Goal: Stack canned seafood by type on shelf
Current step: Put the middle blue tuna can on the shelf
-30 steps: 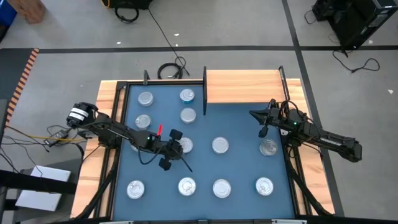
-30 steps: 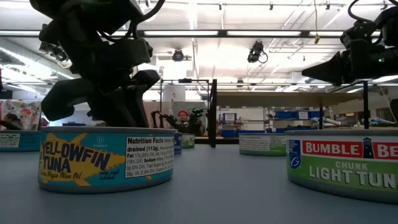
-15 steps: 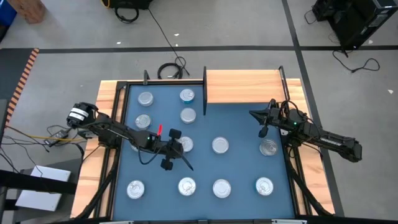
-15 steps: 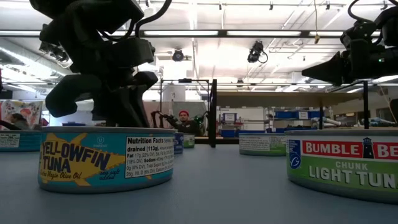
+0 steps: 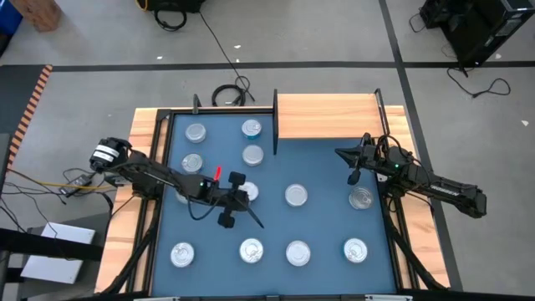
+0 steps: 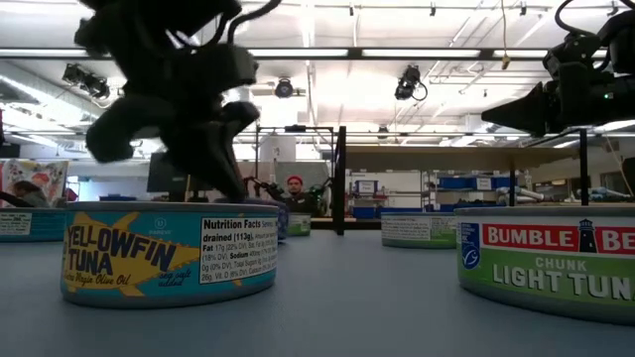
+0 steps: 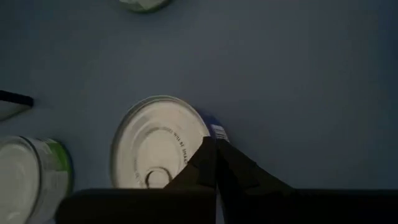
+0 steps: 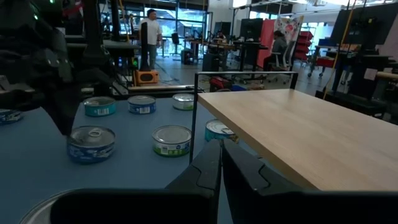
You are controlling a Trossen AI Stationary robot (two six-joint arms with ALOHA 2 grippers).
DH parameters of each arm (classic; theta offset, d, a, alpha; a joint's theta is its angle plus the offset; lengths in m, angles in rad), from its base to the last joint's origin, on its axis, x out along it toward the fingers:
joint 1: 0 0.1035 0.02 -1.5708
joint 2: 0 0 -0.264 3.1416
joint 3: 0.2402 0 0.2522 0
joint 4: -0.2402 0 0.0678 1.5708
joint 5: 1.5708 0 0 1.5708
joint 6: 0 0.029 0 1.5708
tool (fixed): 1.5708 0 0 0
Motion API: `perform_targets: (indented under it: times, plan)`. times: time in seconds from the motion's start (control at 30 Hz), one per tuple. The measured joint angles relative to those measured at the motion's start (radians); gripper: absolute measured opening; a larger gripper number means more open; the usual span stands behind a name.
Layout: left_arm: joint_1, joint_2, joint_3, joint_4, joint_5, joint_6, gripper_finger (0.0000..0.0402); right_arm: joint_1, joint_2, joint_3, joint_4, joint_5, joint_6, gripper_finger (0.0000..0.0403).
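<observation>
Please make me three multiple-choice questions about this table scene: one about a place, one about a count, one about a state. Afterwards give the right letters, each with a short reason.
1. Where is the left pincer?
A) over the wooden shelf
B) over the blue mat, next to a tin
C) beyond the table's edge

2. How many tins stand in the row along the mat's edge farthest from the shelf?
A) two
B) six
C) four

3. In what state is the left pincer?
A) shut, with nothing between its fingers
B) wide open
C) closed around a tin

Answers:
1 B: the high view shows it over the mat, beside a tin near the middle.
2 C: the high view shows four silver tops in that row.
3 A: in the left wrist view the two dark fingers meet, and the tin lies below them, not between them.
</observation>
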Motion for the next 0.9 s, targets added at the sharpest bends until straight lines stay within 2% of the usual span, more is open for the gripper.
perform_targets:
  times: [0.47, 0.63, 0.9]
  plan:
    - [0.002, 0.000, 0.229, -0.247, 0.059, -0.098, 0.0001, 0.000, 0.000, 0.000, 0.000, 0.000, 0.000, 0.0028]
    - [0.002, 0.000, 0.258, -0.304, 0.093, -0.104, 0.0003, 0.000, 0.000, 0.000, 0.000, 0.000, 0.000, 0.0028]
    - [-0.003, 0.000, 0.257, -0.351, 0.094, -0.048, 0.0061, 0.000, 0.000, 0.000, 0.000, 0.000, 0.000, 0.0028]
